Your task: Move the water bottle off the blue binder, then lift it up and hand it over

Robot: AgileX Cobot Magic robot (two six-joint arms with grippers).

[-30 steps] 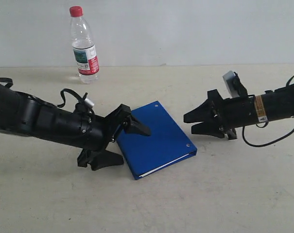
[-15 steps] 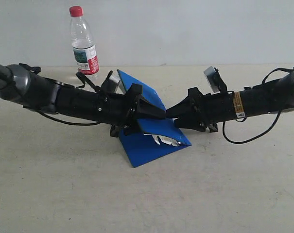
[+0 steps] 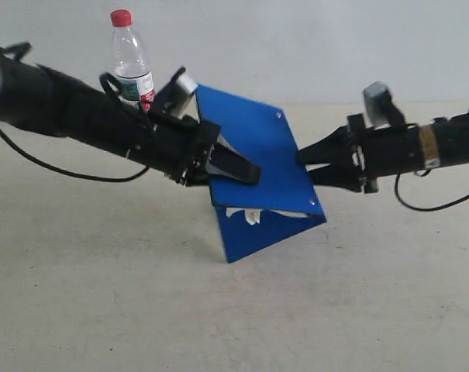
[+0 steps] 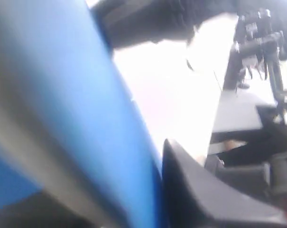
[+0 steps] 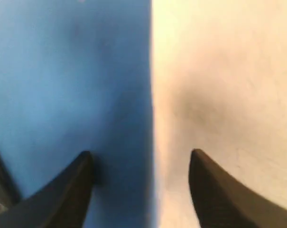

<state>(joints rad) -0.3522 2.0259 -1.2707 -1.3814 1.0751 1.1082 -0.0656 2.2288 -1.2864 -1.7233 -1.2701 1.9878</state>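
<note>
Blue binder (image 3: pixel 257 147) tilted up, covers splayed; your left gripper (image 3: pixel 238 169) pinches its left edge, your right gripper (image 3: pixel 308 164) straddles its right edge, fingers spread; water bottle (image 3: pixel 131 58) upright behind the binder's left side.

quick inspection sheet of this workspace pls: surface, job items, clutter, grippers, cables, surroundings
surface: pale beige tabletop, matte
water bottle: upright at the back, off the binder, partly behind the left arm
blue binder: tilted up between the arms, covers splayed, white pages showing
clutter: nothing seen
left gripper: jaws appear closed on the binder's cover
right gripper: jaws open, straddling the binder's far edge
cables: black loops hang from both arms
surroundings: plain pale wall behind
</note>
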